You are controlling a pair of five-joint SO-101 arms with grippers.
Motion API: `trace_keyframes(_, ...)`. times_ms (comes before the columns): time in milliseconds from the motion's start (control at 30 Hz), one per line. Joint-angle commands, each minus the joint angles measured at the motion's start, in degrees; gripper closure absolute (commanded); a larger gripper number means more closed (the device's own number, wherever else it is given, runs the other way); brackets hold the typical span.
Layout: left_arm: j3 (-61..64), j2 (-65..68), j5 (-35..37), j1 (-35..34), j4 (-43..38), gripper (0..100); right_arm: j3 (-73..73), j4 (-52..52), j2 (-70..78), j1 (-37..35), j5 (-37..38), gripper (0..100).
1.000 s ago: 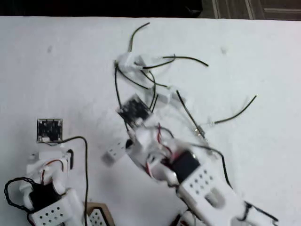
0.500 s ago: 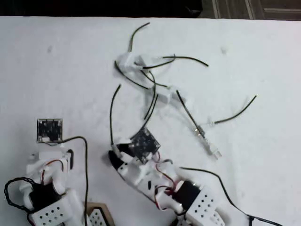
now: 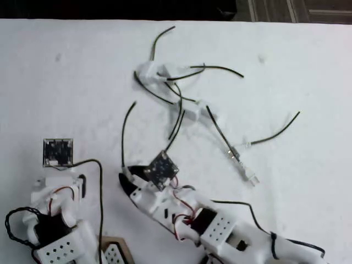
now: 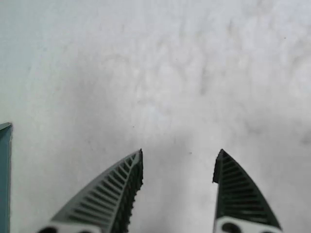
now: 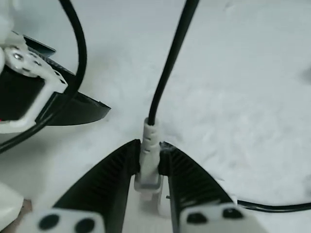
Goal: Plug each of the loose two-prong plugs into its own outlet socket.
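Observation:
My right gripper [image 5: 149, 144] is shut on a white two-prong plug [image 5: 148, 167], whose black cord [image 5: 167, 68] runs away from the fingers. From above, that gripper [image 3: 125, 177] sits low over the table near the front centre, with the cord [image 3: 123, 137] trailing toward the back. My left gripper [image 4: 179, 155] stands open over bare white table at the front left. Several more white plug pieces with black cords lie tangled at the back centre [image 3: 151, 71]. One more plug [image 3: 252, 177] with metal prongs lies to the right.
A dark square module [image 3: 58, 152] sits at the head of the left arm, and a similar one [image 3: 161, 169] rides on the right arm. The left arm's black cable [image 3: 100, 187] loops between the arms. A loose cord [image 3: 275, 132] lies at the right.
The right arm has pulled back from the tangle toward the front edge and leftward, dragging the gripped plug and its cord along. The left arm has kept still.

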Motion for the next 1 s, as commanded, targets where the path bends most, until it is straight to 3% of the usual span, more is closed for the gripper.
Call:
trace_keyframes(0,-0.88,-0.04,-0.09,-0.22,-1.41,76,-0.44,-6.37,4.70,1.80,0.18,98.2)
trace_keyframes(600,-0.88,-0.04,-0.09,-0.22,-1.32,76,-6.15,-13.23,22.55,4.62,0.18,98.1)
trace_keyframes(967,-0.97,-0.04,-0.18,-0.13,-1.41,76,-5.89,-18.86,22.55,4.53,0.62,98.1)
